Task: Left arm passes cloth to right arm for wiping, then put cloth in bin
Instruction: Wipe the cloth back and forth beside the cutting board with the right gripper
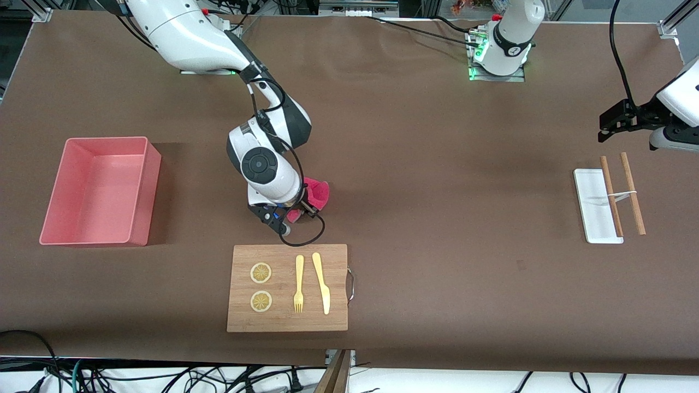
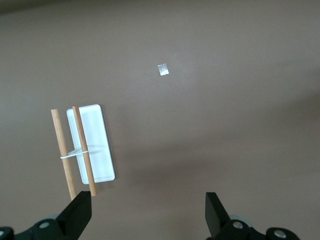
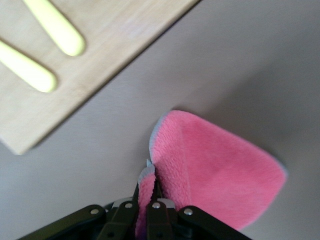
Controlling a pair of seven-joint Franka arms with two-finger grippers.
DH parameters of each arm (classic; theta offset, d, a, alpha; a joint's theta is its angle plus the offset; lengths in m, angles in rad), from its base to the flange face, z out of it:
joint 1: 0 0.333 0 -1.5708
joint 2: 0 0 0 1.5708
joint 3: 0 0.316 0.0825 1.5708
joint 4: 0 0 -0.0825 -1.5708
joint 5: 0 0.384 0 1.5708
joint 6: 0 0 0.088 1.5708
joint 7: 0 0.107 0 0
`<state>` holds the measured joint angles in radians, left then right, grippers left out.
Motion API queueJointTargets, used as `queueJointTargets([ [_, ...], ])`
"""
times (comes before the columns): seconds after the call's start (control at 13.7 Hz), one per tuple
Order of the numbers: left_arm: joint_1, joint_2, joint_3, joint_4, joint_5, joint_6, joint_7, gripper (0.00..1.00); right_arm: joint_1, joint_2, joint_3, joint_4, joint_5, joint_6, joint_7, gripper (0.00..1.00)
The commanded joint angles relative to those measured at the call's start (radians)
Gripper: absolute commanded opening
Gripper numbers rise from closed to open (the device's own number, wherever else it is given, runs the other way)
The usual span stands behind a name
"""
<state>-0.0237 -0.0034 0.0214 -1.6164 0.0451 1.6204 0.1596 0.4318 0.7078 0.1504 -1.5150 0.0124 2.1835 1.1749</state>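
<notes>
My right gripper [image 1: 292,214] is shut on the crimson-pink cloth [image 1: 317,195], low over the table just beyond the wooden board's edge that lies away from the front camera. In the right wrist view the cloth [image 3: 215,170] hangs from my pinched right gripper [image 3: 147,187] with its grey edge folded up. The pink bin [image 1: 98,191] stands at the right arm's end of the table. My left gripper [image 1: 603,131] is open and empty, up over the white tray; in the left wrist view its fingers [image 2: 77,215] stand wide apart. The left arm waits.
The wooden board [image 1: 288,322] holds two lemon slices [image 1: 261,273], a yellow fork [image 1: 298,284] and a yellow knife [image 1: 321,283]. A flat white tray [image 1: 592,218] with two wooden sticks [image 1: 632,194] lies at the left arm's end; they also show in the left wrist view [image 2: 97,145].
</notes>
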Motion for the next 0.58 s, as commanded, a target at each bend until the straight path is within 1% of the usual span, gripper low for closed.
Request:
queueJointTargets([
  [0.0,0.004,0.016,-0.014,0.029,0.024,0.004,-0.012,1.00,-0.037,0.010,-0.018,0.021,0.003,-0.109,-0.150,0.00],
  [0.22,0.004,0.016,-0.014,0.029,0.021,0.003,-0.012,1.00,-0.062,0.006,-0.061,0.021,0.003,-0.194,-0.289,0.00],
  [0.51,0.001,0.014,-0.024,0.029,0.016,-0.002,-0.014,1.00,-0.062,0.006,-0.173,0.010,0.003,-0.284,-0.495,0.00],
])
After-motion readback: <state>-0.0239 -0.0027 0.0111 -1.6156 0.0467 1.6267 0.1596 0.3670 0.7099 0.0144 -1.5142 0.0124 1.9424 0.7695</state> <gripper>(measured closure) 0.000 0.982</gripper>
